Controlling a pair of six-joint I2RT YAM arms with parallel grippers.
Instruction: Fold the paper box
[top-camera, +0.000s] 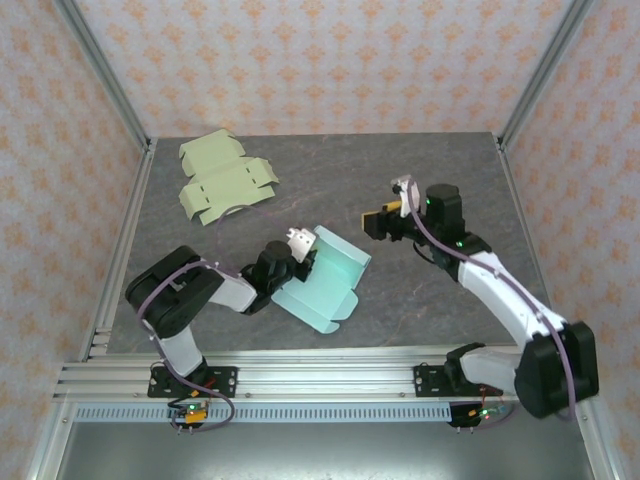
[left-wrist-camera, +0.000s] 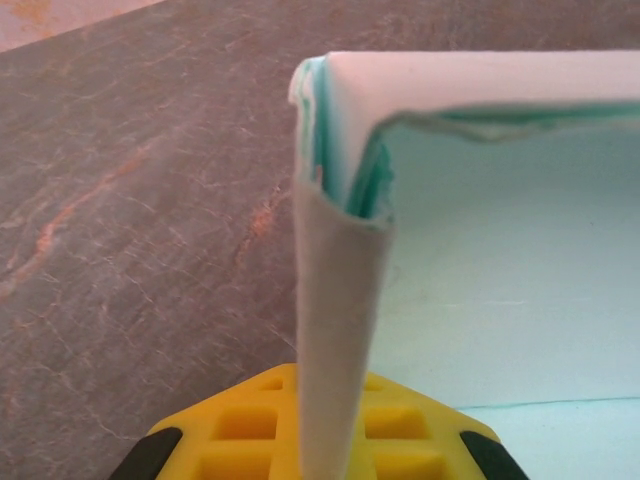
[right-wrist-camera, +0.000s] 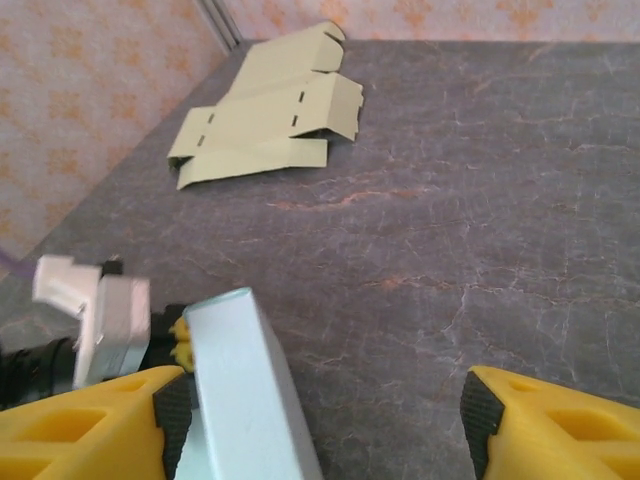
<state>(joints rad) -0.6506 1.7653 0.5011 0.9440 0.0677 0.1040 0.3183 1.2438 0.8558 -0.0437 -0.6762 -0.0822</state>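
Observation:
The paper box (top-camera: 328, 278) is a teal sheet lying half folded on the table, with one wall raised on its far side. My left gripper (top-camera: 303, 258) is shut on the box's left wall; in the left wrist view that wall (left-wrist-camera: 338, 330) rises from between the yellow fingers (left-wrist-camera: 240, 425) to a folded corner. My right gripper (top-camera: 376, 222) hangs open to the upper right of the box, holding nothing. In the right wrist view the raised teal wall (right-wrist-camera: 235, 390) shows just inside the left pad (right-wrist-camera: 172, 410) of the right gripper (right-wrist-camera: 320, 430).
A second box blank, pale green and flat (top-camera: 225, 178), lies at the back left of the grey table (top-camera: 440, 180); the right wrist view has it too (right-wrist-camera: 270, 120). Patterned walls and metal posts close in the table on three sides.

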